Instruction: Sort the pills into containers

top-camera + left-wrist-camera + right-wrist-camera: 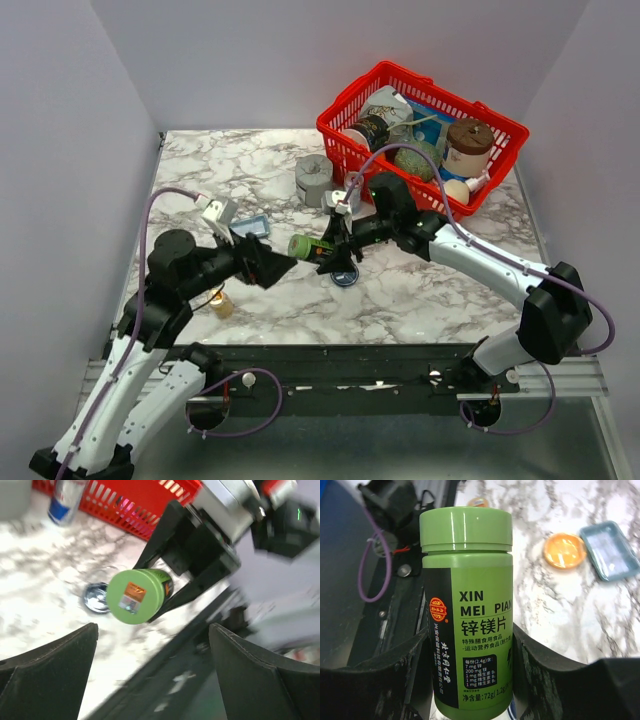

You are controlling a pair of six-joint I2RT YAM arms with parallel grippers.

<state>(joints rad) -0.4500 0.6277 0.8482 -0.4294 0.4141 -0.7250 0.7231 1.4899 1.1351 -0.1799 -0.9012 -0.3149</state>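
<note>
The right gripper [467, 682] is clamping a green pill bottle [466, 605] sideways over the middle of the table [420, 300]. The left gripper [155, 680] is gaping wide, facing its cap [136, 596]. The dark blue dish [96, 597] is sitting just beneath, toward the near edge. The orange dish [564, 550] is lying beside a teal tray [610, 550].

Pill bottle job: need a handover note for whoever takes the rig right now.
Left gripper: open, empty, facing the end of the bottle.
Right gripper: shut on the green pill bottle, held sideways, cap on.
Orange dish: near left, no pills visible in it.
Dark blue dish: right by the bottle, nothing clearly in it.
Done: bottle picked up.
Left: get the cap off, then sort the pills into the two dishes.
</note>
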